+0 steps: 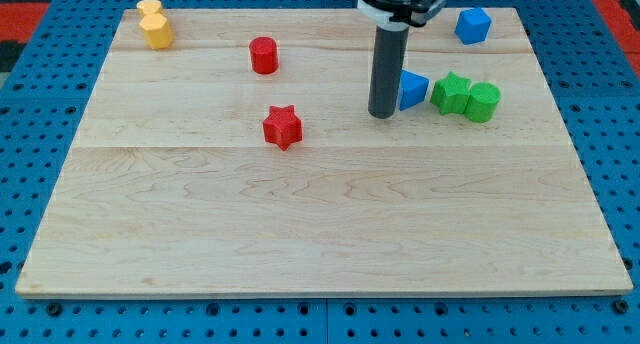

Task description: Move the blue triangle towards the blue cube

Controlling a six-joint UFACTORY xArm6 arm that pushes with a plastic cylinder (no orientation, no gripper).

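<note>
The blue triangle (413,88) lies on the wooden board at the view's upper right. The blue cube (473,25) sits near the board's top right corner, above and to the right of the triangle. My tip (382,114) stands just left of the blue triangle, touching or nearly touching its left side; the dark rod hides part of that side.
A green star (451,92) and a green cylinder (483,102) sit right of the triangle, close together. A red cylinder (264,55) and a red star (283,126) are left of the rod. Two yellow blocks (154,25) sit at the top left corner.
</note>
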